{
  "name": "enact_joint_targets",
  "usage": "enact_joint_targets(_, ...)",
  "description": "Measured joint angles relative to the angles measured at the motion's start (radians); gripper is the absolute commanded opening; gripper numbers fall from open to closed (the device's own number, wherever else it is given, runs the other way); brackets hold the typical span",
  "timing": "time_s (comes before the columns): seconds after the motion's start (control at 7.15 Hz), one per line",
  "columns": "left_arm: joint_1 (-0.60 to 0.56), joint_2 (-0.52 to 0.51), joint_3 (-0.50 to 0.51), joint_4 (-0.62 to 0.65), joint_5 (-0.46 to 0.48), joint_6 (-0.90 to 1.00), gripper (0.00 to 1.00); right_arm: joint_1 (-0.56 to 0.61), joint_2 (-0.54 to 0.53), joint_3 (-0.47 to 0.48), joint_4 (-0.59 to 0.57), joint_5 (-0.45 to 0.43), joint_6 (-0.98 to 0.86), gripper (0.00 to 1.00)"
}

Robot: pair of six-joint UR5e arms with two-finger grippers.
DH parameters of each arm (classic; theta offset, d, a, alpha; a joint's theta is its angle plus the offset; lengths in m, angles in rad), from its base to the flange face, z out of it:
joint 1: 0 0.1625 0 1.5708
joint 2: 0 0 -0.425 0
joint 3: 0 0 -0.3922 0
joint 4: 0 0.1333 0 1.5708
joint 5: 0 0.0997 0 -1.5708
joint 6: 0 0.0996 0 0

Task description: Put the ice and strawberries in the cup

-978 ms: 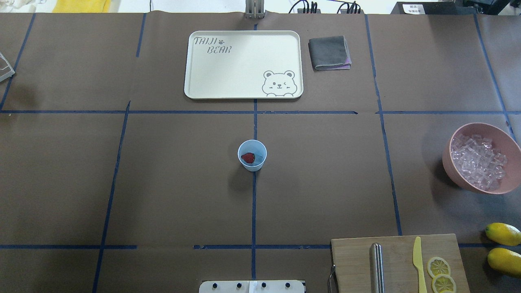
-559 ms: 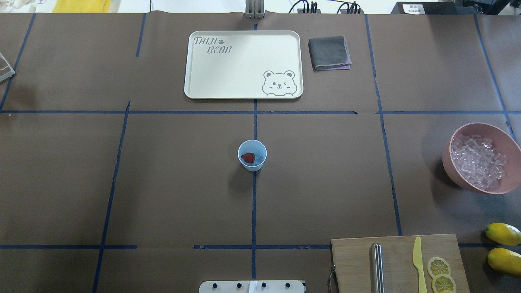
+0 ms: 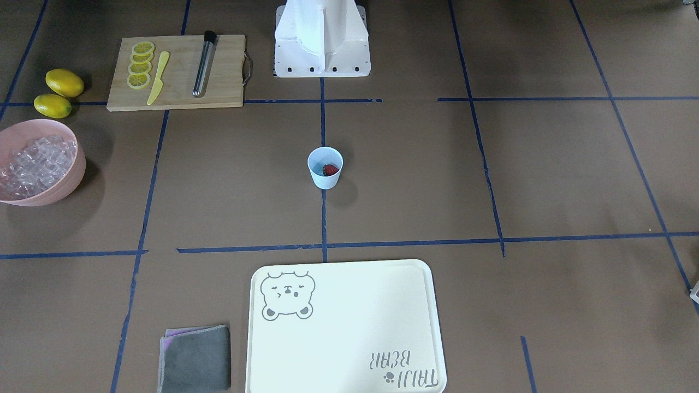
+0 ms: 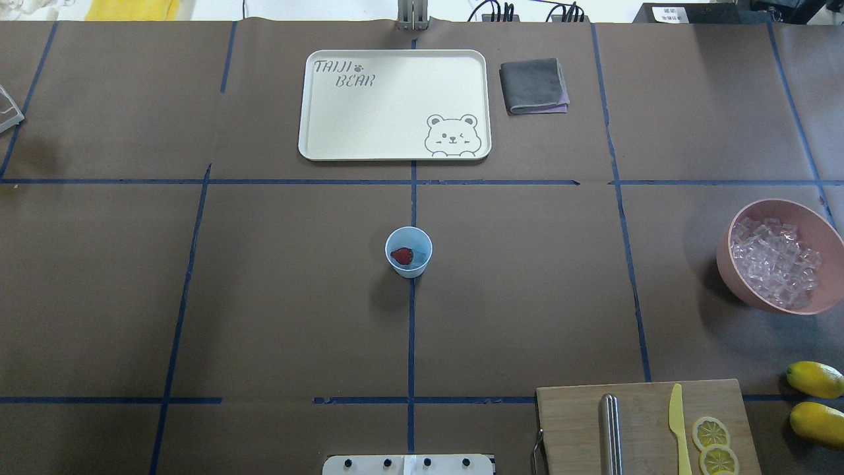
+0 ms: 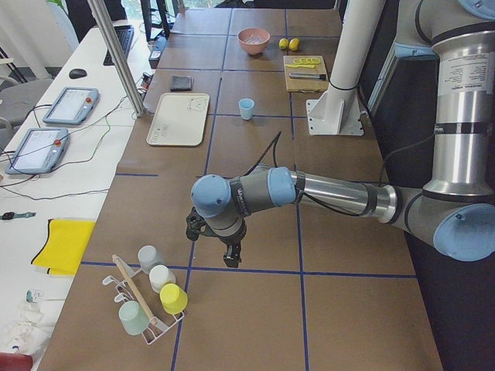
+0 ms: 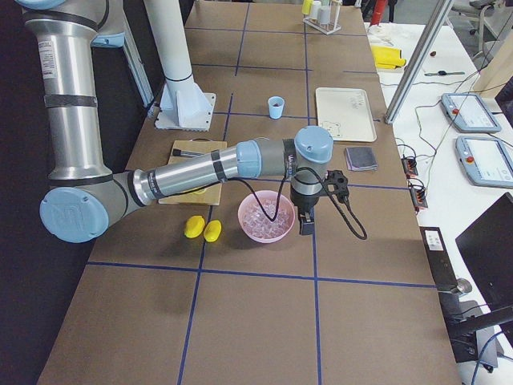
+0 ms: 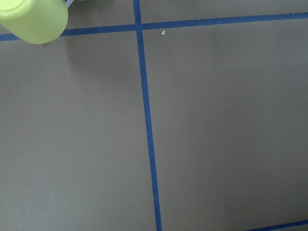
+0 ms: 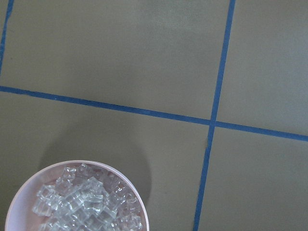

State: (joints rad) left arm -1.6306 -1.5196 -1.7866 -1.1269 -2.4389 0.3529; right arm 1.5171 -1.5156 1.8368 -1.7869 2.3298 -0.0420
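Note:
The pale blue cup (image 4: pixel 408 251) stands at the table's middle on a blue tape line; it also shows in the front view (image 3: pixel 325 168). One dark red strawberry (image 4: pixel 401 255) lies inside it, with a pale cube beside it. The ice (image 4: pixel 775 262) is heaped in a pink bowl (image 4: pixel 817 227) at the right; the right wrist view looks down on it (image 8: pixel 82 202). My right gripper (image 6: pixel 305 227) hangs just beyond the bowl, seen only from the side. My left gripper (image 5: pixel 230 259) hangs far left by a cup rack. I cannot tell whether either is open.
A cream bear tray (image 4: pixel 394 104) and a folded grey cloth (image 4: pixel 534 86) lie at the back. A wooden board (image 4: pixel 643 429) holds a metal rod, a yellow knife and lemon slices. Two lemons (image 4: pixel 816 399) lie beside it. A rack of cups (image 5: pixel 151 297) stands far left.

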Motion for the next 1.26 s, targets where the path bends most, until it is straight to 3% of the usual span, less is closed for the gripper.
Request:
enact_joint_targets(0.56,0.0,0.082,-0.019,0.001,0.008,0.004,1.0,-0.004,-0.023,0.103,-0.11,-0.022,0.001,1.0)
enact_joint_targets(1.26,0.003,0.061,-0.013,-0.016,0.004,-0.003,1.0,-0.021,-0.029,0.034,-0.116,-0.018,-0.05,1.0)
